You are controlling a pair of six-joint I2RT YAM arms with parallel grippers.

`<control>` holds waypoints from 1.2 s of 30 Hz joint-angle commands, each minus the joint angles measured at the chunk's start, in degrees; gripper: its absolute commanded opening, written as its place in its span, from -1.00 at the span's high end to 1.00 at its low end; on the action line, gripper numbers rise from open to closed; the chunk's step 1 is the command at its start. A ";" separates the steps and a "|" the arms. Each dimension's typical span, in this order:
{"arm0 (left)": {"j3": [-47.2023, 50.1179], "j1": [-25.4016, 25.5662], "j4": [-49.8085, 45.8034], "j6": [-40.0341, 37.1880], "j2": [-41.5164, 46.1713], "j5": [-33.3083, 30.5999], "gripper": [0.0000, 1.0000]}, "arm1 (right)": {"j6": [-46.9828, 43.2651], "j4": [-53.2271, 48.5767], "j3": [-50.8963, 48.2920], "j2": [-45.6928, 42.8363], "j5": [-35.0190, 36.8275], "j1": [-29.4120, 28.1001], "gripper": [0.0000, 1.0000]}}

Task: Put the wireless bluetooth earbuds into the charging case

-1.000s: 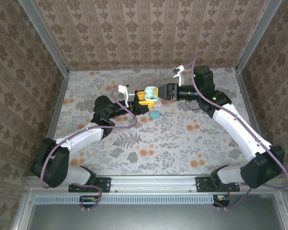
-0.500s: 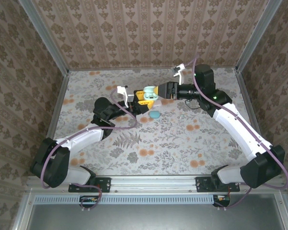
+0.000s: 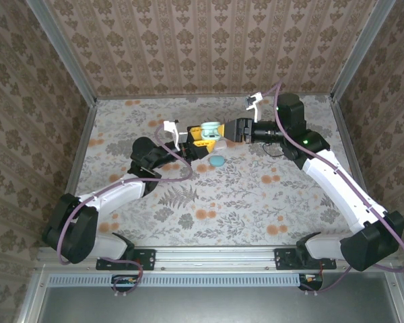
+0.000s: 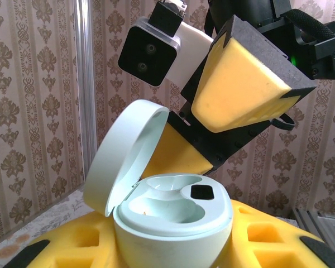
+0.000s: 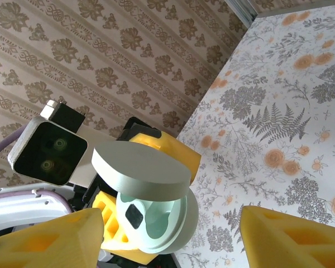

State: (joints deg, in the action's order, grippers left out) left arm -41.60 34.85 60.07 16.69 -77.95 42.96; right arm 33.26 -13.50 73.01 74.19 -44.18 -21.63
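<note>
We see a worktop covered in a pale floral print of orange blossoms and grey ferns, with one small teal pebble-shaped plastic piece lying on it toward the back.

Bright, even light on all three of my feeds.
From overhead I see flat, diffuse lighting, with only faint soft shadows beside the arms on the table and no glare. On my left wrist feed the charging case is crisp, its lid's inner curve shaded, the wallpaper behind slightly soft. On my right wrist feed the yellow foam pads in the bottom corners blur.
</note>
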 commanded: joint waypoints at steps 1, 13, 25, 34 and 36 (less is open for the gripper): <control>0.34 0.31 3.08 -0.58 1.53 -0.63 0.50 | 0.64 -0.11 -0.09 -0.03 -0.70 0.10 -0.34; 1.44 0.13 3.03 -1.22 2.20 -2.78 0.51 | 0.75 -1.88 -0.78 -2.69 4.60 1.09 -0.28; 1.09 -0.05 2.50 -1.57 2.40 -2.53 0.52 | 3.54 -2.57 0.30 0.13 -1.83 1.68 -0.25; 1.07 -0.05 1.76 -2.35 2.95 -2.33 0.52 | 5.15 -6.02 -2.53 -2.36 8.61 8.00 -0.14; 1.14 -0.13 1.38 -2.65 3.28 -2.41 0.52 | 4.65 -9.23 -3.62 -2.34 12.19 10.60 -0.10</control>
State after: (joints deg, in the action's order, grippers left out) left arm -40.40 34.83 59.94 15.59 -76.62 40.47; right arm 36.93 -17.52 71.16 72.99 -38.35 -13.89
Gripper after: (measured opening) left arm 0.358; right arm 0.554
